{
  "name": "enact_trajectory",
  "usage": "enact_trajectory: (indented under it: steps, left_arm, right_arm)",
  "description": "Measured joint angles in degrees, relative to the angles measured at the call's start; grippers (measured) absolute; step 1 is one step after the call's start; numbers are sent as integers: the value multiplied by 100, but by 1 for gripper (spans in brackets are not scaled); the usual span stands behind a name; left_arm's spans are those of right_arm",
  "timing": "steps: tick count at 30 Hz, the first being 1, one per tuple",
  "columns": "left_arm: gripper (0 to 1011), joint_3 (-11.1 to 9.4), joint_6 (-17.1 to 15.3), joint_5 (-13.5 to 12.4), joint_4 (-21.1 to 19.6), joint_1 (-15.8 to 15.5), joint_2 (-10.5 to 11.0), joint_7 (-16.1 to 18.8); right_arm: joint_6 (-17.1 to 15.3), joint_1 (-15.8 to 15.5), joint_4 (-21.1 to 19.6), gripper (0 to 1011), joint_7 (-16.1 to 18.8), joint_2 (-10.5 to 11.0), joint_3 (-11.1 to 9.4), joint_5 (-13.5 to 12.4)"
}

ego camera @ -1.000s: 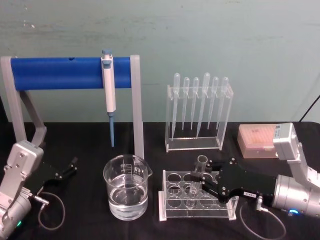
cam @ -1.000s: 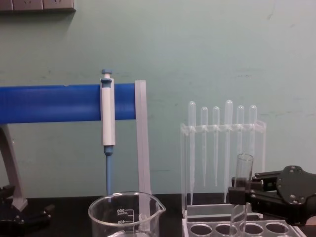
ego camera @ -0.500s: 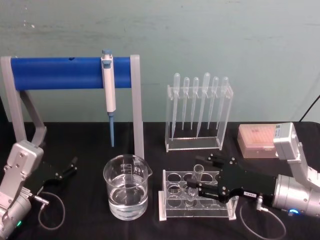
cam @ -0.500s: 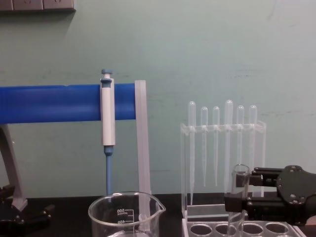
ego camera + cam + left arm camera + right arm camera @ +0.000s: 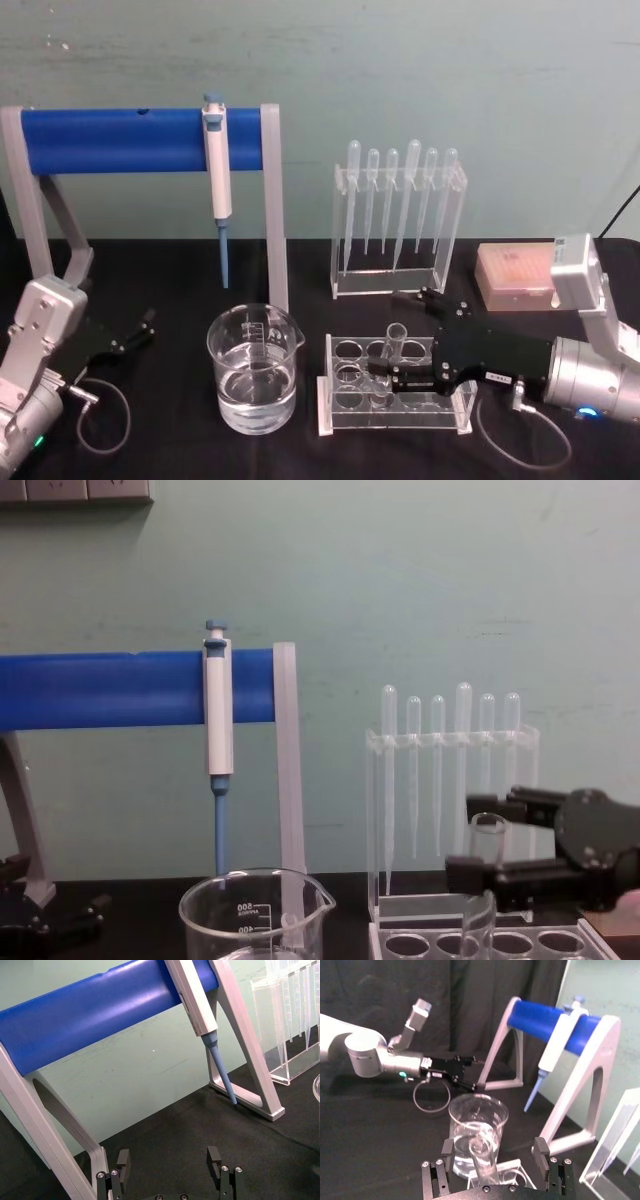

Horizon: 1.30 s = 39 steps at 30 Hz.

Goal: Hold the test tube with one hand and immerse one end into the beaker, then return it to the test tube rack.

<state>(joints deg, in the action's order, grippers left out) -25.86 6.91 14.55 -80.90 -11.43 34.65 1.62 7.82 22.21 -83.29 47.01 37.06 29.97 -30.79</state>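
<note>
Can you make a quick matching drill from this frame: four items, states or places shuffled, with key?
Items:
1. test tube
2. beaker
3. pipettor
4. left gripper

States or places:
A. hangs on the blue bar
B. part full of clear liquid
C. open, idle beside the stand's foot
D. upright in the rack, between the open jaws of the right gripper

Pairs: 1-D, 2-B, 3-A, 4-C

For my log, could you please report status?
Right gripper open around tube, tube seated in rack. Left gripper open, parked. Beaker unobstructed.
</note>
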Motion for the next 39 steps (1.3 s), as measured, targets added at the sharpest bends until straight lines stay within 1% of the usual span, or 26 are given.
enact_trajectory:
  steps: [5,9,10,13,15,16,17,19,20,23,25,26,27,28,29,30,33,36,39]
  left_arm:
    - [1000,0,0,0,0,0,0,0]
    - [1000,0,0,0,0,0,0,0]
    - [1000,0,0,0,0,0,0,0]
    - [1000,0,0,0,0,0,0,0]
    - [1000,0,0,0,0,0,0,0]
    - [1000,0,0,0,0,0,0,0]
    - [1000,0,0,0,0,0,0,0]
    - [1000,0,0,0,0,0,0,0]
    - [1000,0,0,0,0,0,0,0]
    - [1000,0,0,0,0,0,0,0]
    - [1000,0,0,0,0,0,0,0]
    - [1000,0,0,0,0,0,0,0]
    - [1000,0,0,0,0,0,0,0]
    - [1000,0,0,0,0,0,0,0]
    - [1000,0,0,0,0,0,0,0]
    - [1000,0,0,0,0,0,0,0]
    - [1000,0,0,0,0,0,0,0]
    - [1000,0,0,0,0,0,0,0]
    - [1000,0,0,0,0,0,0,0]
  right_arm:
    - [102,-21,-209,1002,2,33,-54,-24]
    - [225,-61,-472,1002,-19,85,-154,-58]
    - [225,-61,-472,1002,-19,85,-154,-58]
    - [326,-170,-675,1002,-215,130,-288,-45]
    - [407,-320,-831,1002,-495,149,-452,-12]
    - [447,-464,-925,1000,-723,151,-582,23]
    - [447,-464,-925,1000,-723,151,-582,23]
    - [456,-862,-1129,1002,-1453,122,-906,154]
    - [426,-960,-1168,1002,-1648,104,-978,190]
    - [249,-1205,-1261,1002,-2189,40,-1168,292]
    - [-119,-1452,-1335,1000,-2790,-67,-1342,409]
    - [-203,-1486,-1342,1002,-2903,-88,-1364,432]
    - [-203,-1486,-1342,1002,-2903,-88,-1364,432]
    - [-398,-1563,-1350,1002,-3129,-144,-1416,481]
    - [-498,-1592,-1349,1000,-3224,-173,-1437,502]
    - [-671,-1635,-1330,1002,-3397,-236,-1468,535]
    - [-946,-1656,-1230,1000,-3615,-365,-1487,598]
    - [-1115,-1602,-1090,1002,-3697,-488,-1452,683]
    - [-1192,-1544,-1007,1000,-3722,-572,-1413,750]
